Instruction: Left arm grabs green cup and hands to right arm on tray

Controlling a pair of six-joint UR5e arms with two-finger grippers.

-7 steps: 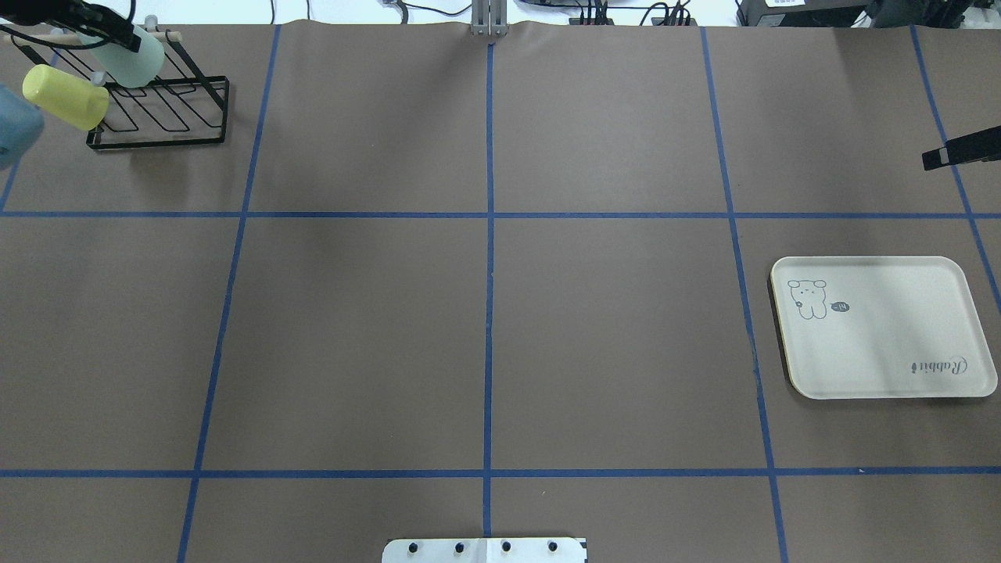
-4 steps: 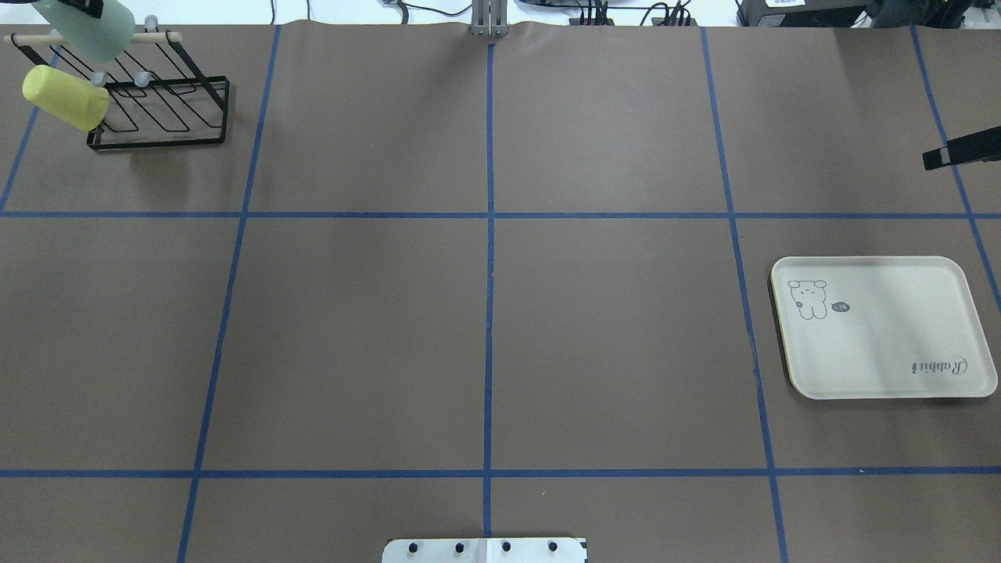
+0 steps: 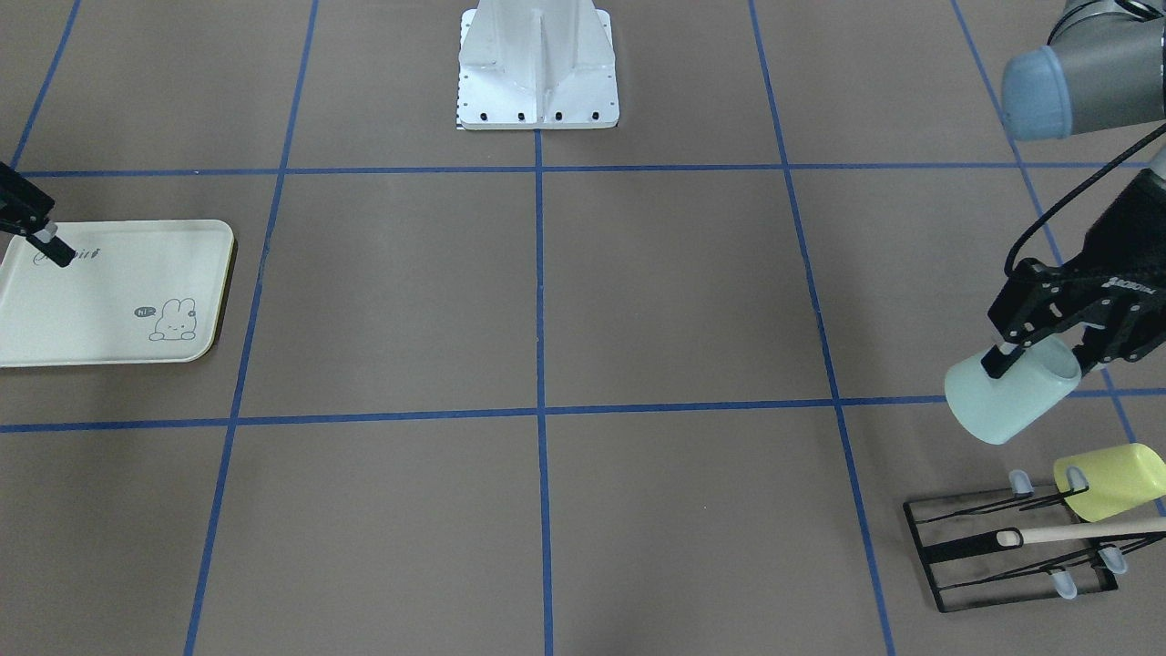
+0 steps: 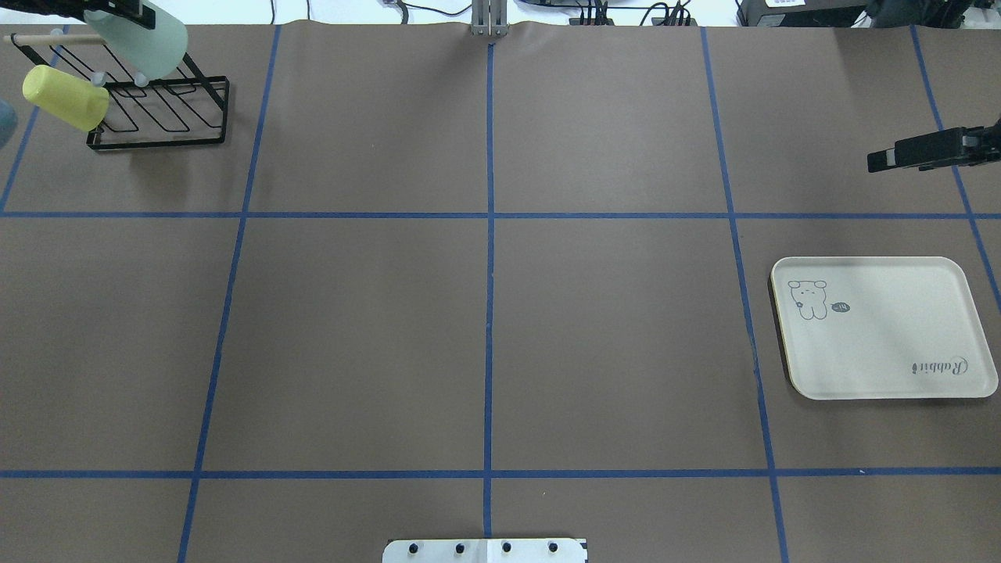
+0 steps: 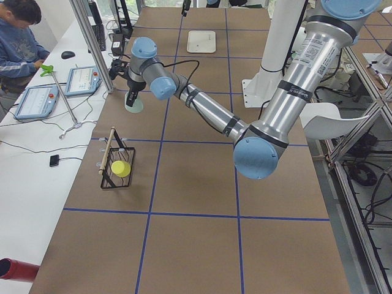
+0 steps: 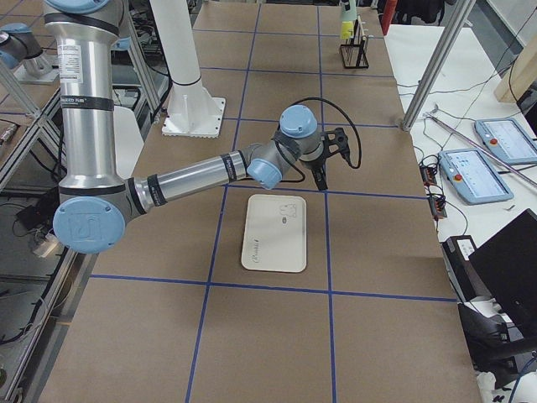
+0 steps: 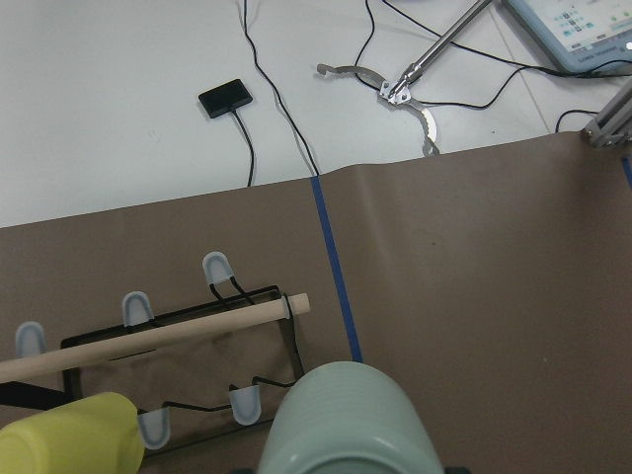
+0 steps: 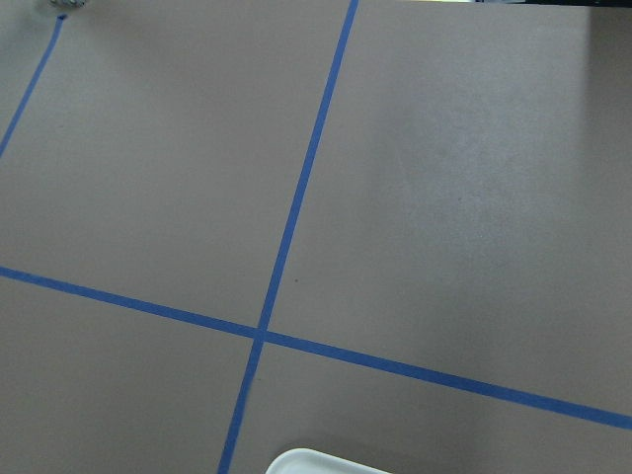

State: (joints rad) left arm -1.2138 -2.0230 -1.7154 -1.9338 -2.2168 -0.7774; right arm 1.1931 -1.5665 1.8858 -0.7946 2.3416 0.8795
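My left gripper point(image 3: 1038, 353) is shut around the pale mint-green cup point(image 3: 1007, 394), one finger on each side, and holds it tilted in the air above the rack. The cup also shows in the overhead view point(image 4: 146, 44) and at the bottom of the left wrist view point(image 7: 346, 425). The cream tray point(image 4: 884, 367) with its bunny drawing lies flat and empty at the table's right side. My right gripper point(image 4: 874, 162) hovers beyond the tray's far edge, apart from it. It is open.
A black wire rack point(image 4: 164, 125) with a wooden rod stands at the far left corner. A yellow-green cup point(image 4: 64, 95) hangs on one of its pegs. The robot base plate point(image 3: 537, 91) is at the table's near middle edge.
My left gripper has carried the mint-green cup up and then to the right, off the rack. My right gripper has moved left, farther into the overhead view.
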